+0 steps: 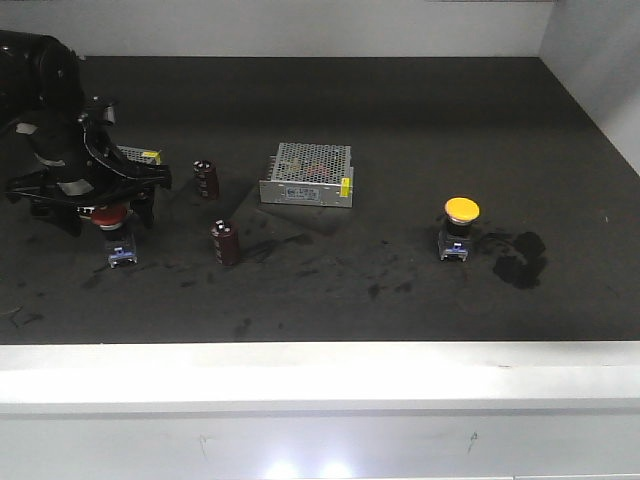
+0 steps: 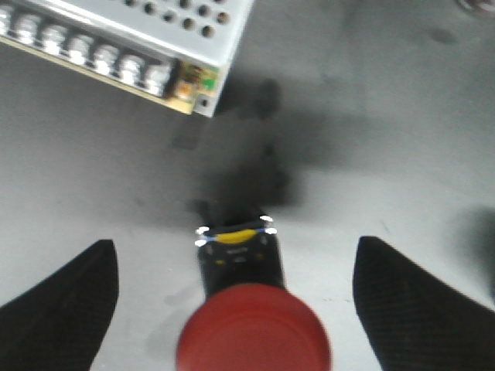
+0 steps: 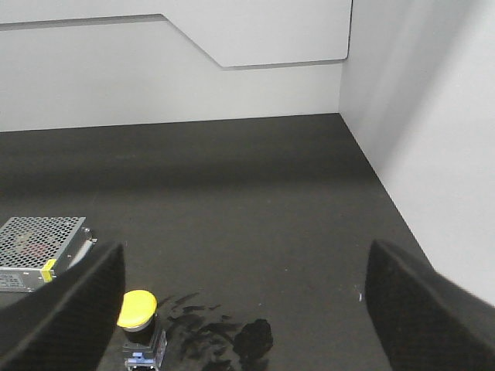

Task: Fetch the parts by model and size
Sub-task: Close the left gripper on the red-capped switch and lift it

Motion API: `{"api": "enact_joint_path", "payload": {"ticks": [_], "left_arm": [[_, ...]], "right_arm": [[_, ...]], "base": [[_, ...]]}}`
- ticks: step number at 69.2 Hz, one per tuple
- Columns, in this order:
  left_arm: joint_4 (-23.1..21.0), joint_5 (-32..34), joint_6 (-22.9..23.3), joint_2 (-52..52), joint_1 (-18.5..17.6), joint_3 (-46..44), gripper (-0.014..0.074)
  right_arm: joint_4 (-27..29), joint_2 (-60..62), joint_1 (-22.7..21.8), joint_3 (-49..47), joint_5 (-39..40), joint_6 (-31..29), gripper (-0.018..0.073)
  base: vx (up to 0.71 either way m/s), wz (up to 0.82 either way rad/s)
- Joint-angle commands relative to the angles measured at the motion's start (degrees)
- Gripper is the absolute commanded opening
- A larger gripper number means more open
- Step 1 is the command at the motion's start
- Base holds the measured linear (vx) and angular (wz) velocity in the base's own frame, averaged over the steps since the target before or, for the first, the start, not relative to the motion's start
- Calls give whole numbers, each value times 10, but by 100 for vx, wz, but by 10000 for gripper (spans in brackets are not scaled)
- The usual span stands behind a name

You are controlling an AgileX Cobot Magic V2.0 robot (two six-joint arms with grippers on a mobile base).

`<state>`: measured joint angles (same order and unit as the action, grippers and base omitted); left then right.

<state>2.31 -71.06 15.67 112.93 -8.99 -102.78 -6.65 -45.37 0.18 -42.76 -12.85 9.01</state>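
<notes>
Blurred red-capped switch (image 2: 251, 321), cap partly beyond the bottom edge.

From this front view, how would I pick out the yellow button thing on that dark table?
Find the silver mesh box near the middle of the dark mat, then look right and slightly nearer the front edge. A small push-button switch stands alone there beside a black smudge. Its cap is yellow; its twin at far left has a red one.

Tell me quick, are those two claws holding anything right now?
Left gripper: open, straddling the red push-button switch, not gripping it.
Right gripper: open, holding nothing.
</notes>
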Motion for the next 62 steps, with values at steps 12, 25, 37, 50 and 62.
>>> {"api": "enact_joint_path", "payload": {"ticks": [12, 25, 37, 50, 62], "left_arm": [[-23, 1, 10, -12, -1, -13, 575], [-26, 1, 10, 0, -1, -13, 575], [-26, 3, 10, 1, -1, -13, 571], [-27, 1, 10, 1, -1, -13, 465], [-27, 1, 10, 1, -1, -13, 253]], "right_arm": [[-2, -1, -1, -19, 40, 0, 594], [-7, -1, -1, -19, 40, 0, 594], [-10, -1, -1, -19, 40, 0, 594], [-10, -1, -1, -19, 40, 0, 594], [-10, -1, -1, -19, 40, 0, 594]], "base": [[0, 0], [0, 0], [0, 0], [0, 0], [0, 0]]}}
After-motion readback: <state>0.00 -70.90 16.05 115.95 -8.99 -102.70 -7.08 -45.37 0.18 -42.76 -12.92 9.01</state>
